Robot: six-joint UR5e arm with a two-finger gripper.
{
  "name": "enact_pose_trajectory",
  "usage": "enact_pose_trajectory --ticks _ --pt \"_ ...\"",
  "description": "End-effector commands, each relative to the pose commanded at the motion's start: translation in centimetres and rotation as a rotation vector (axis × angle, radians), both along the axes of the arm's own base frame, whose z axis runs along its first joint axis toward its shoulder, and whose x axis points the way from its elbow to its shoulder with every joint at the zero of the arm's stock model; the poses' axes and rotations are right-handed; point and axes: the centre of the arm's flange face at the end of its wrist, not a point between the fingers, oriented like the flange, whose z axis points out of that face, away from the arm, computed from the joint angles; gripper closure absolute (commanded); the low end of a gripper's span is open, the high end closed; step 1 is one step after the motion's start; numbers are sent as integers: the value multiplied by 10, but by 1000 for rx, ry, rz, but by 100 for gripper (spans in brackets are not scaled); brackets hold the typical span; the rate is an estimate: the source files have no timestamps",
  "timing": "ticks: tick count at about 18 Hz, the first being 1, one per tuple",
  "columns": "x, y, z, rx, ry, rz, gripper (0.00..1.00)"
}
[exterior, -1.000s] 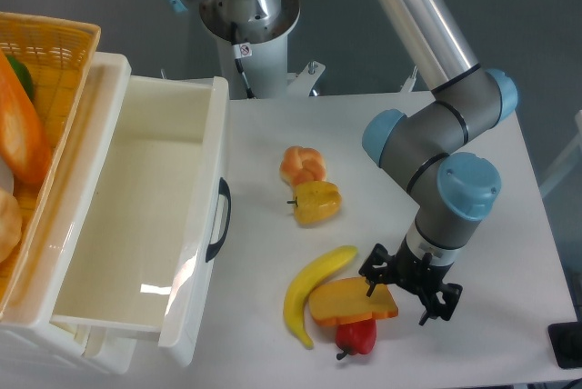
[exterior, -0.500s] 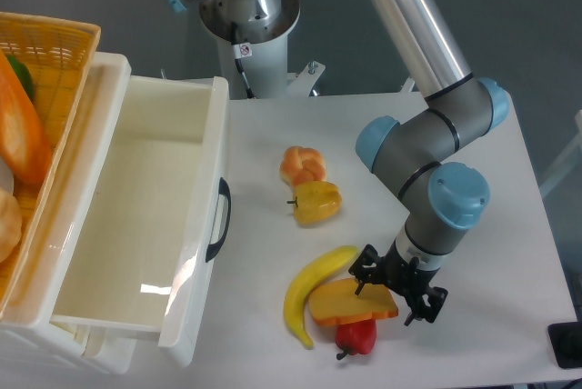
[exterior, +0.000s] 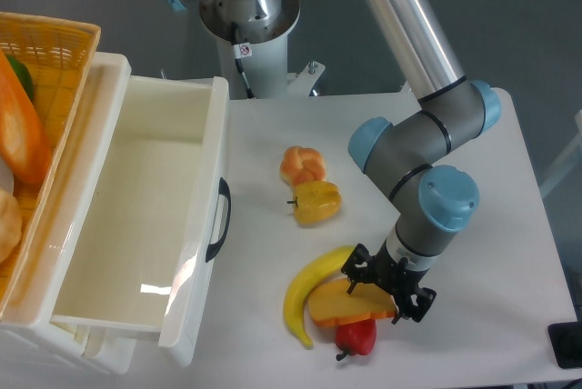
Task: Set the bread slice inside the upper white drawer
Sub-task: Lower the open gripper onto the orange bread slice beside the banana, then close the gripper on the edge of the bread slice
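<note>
Gripper: the black two-finger gripper (exterior: 377, 288) of the grey and light-blue arm (exterior: 427, 175) is down over the right end of the slice; whether its fingers grip the slice or only straddle it cannot be told.
Bread slice: the thin flat yellow-orange bread slice with a darker orange crust rim (exterior: 338, 302) lies on the white table (exterior: 509, 225), near the front edge, right of centre.
Neighbours of the slice: a curved yellow banana (exterior: 305, 294) touches its left side; a small red pepper with a green stem (exterior: 356, 338) sits partly under its near edge.
Upper white drawer: the large deep glossy white plastic drawer (exterior: 109, 289) stands pulled open at the left, its curved black handle (exterior: 219, 220) facing the table, well apart from the slice.
Farther back: a yellow bell pepper (exterior: 316, 202) with a small knotted orange bun (exterior: 302, 164) just behind it.
Far left: a yellow wicker basket (exterior: 56, 44) beside the drawer.
</note>
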Motion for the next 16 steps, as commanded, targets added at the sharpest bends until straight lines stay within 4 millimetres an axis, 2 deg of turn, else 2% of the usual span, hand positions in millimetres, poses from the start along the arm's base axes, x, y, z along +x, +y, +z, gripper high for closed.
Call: enact_pose_trajectory --ticks 3,5,8,12,16 --pt "2 -2 1 -2 -3 2 67" --pt "3 -4 4 -1 -1 3 72" --pt "5 -5 8 3 -4 4 87" --pt "9 -8 21 3 -13 5 94" --pt "17 -12 51 14 -28 13 94"
